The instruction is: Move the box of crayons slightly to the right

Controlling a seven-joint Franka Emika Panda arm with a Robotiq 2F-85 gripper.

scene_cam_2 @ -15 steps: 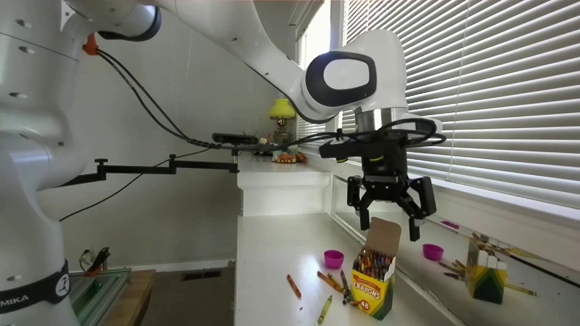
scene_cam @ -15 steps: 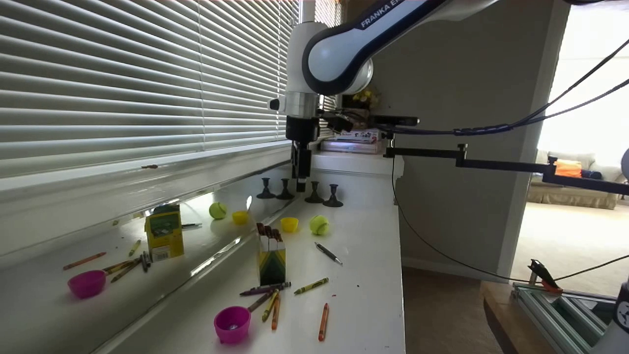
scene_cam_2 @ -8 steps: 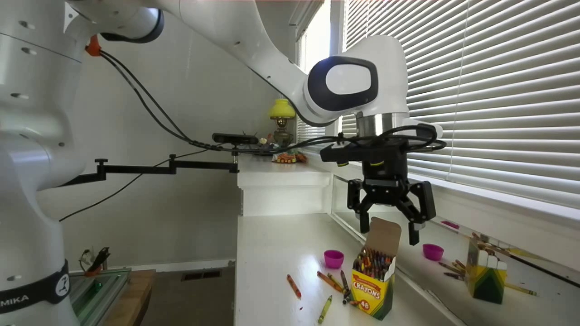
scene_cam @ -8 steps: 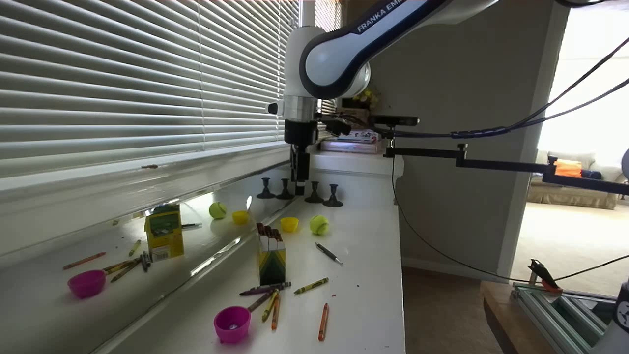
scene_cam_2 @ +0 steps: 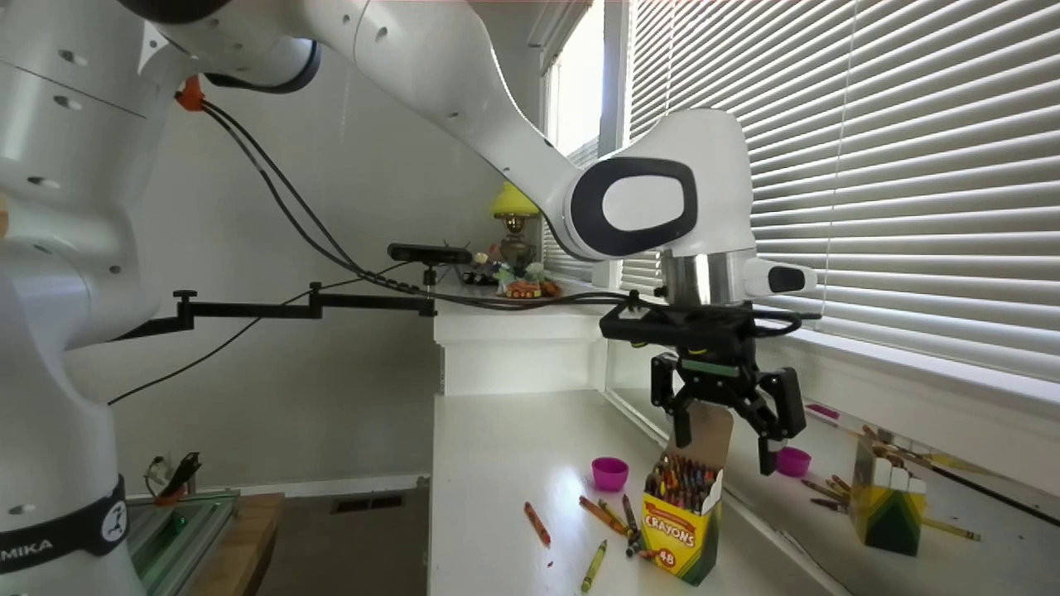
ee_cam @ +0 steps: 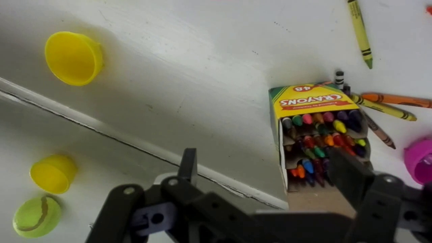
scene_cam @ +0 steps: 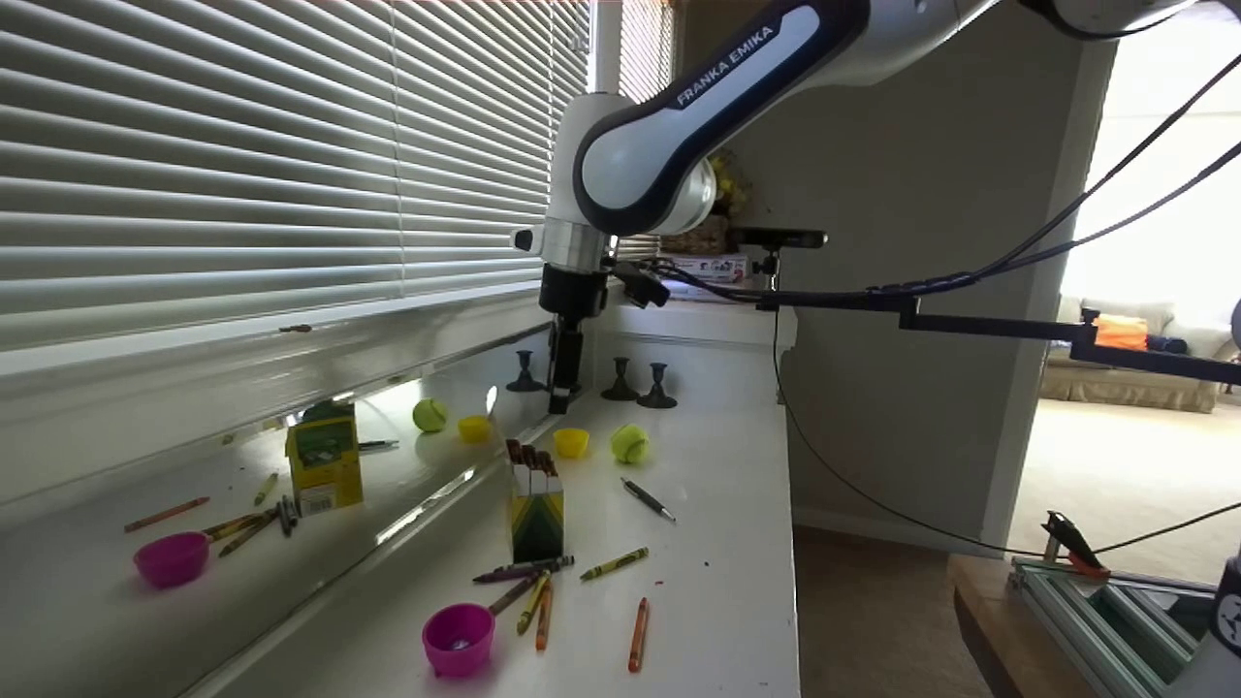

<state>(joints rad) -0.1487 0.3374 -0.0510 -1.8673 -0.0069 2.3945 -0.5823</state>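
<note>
Aloft, claw (scene_cam_2: 725, 448) spread wide, loose crayons (ee_cam: 384, 107) beside crayon box (scene_cam_2: 681, 526), pink bowl (scene_cam_2: 610, 480) nearby

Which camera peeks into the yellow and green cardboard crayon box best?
The wrist view: it looks down into the yellow and green cardboard crayon box, showing colourful tips; a dark gripper finger hides some. In an exterior view its CRAYONS label and tips show; in an exterior view, mostly its dark green face.
</note>
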